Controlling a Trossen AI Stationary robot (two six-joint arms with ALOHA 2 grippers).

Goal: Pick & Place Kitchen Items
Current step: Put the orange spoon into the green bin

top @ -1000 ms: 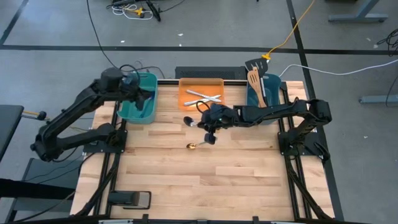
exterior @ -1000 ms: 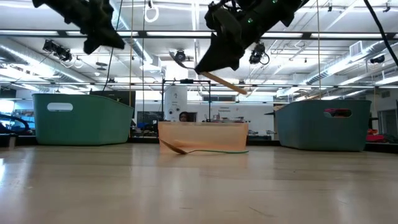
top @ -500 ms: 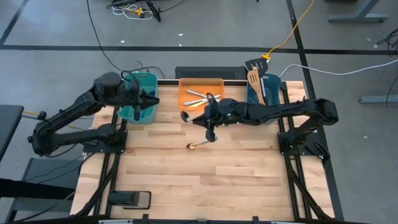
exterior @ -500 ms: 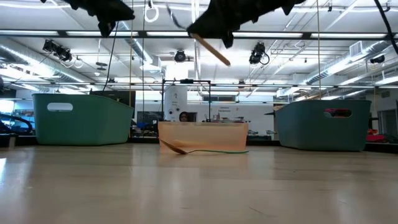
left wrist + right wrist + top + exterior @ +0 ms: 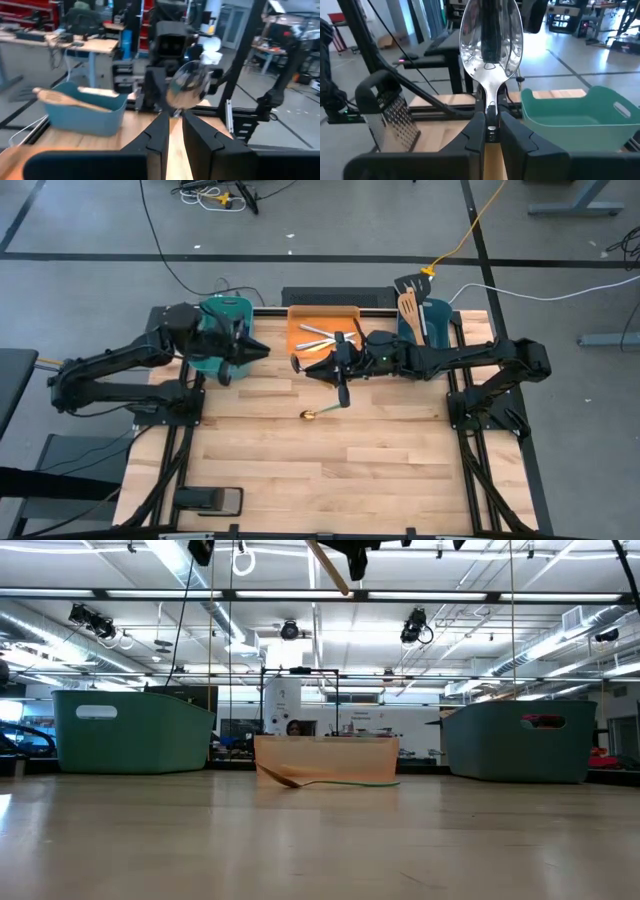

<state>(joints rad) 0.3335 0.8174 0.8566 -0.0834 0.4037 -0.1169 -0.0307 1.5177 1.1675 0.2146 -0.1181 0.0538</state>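
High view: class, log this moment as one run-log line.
right gripper: shut on silver spoon with wooden handle, raised near orange tray | left gripper: by left teal tub | gold spoon: on table

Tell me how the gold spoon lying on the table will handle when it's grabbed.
The gold spoon looks thin and metal, so it is probably stiff and light. It lies nearly flat on the table, so it may be hard to get under and could skid. Its bowl curves up in the low view, so pressing there might rock it.
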